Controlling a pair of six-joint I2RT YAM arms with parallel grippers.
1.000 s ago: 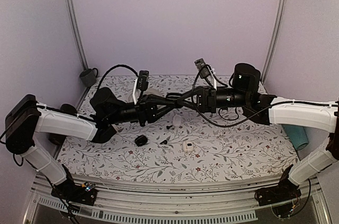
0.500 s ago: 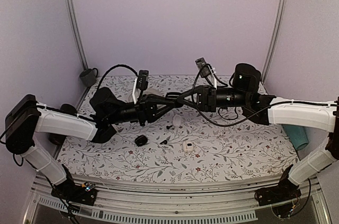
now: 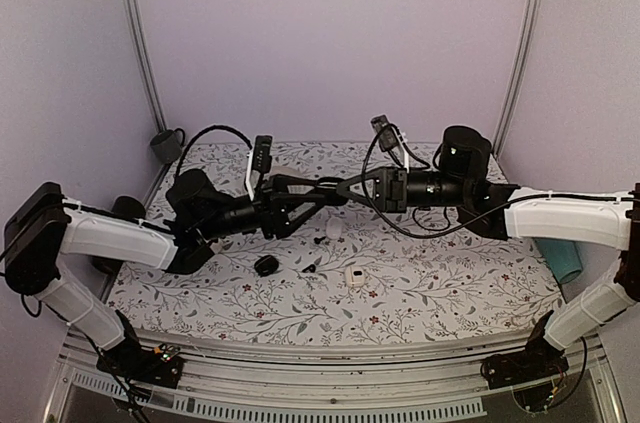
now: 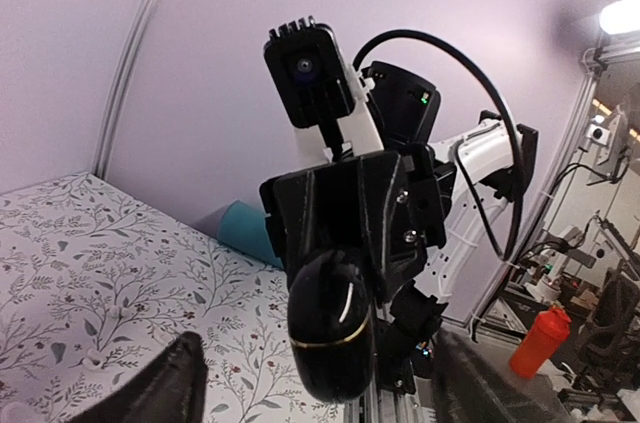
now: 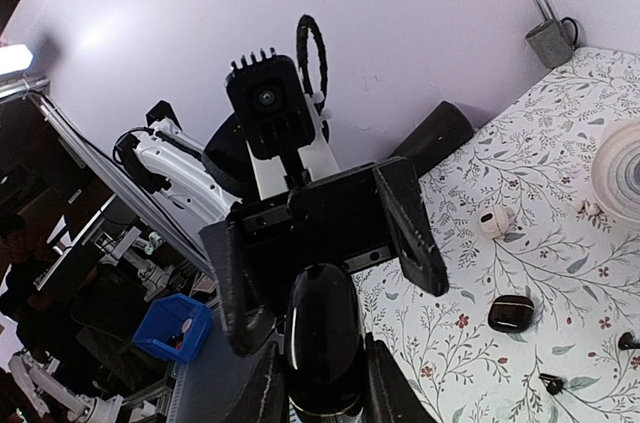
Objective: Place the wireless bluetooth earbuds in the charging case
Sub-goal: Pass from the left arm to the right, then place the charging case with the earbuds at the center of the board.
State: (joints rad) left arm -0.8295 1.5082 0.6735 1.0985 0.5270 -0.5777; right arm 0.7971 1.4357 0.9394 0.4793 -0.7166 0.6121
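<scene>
With my right claw point(image 5: 322, 375) pinching the glossy black case point(image 5: 322, 328) and my left claw point(image 4: 330, 388) spread, I judge it light, stiff and slippery, best held across its broad sides.

The table point(image 3: 450, 288) wears a white cloth patterned with grey leafy vines and small red blossoms. The charging case point(image 4: 330, 333) is glossy black with a thin gold line round it. An earbud point(image 3: 310, 267) on the cloth is black, and a small case point(image 3: 354, 276) is white. A roll point(image 3: 566, 258) is teal, and the walls point(image 3: 330, 43) are pale lilac.
</scene>
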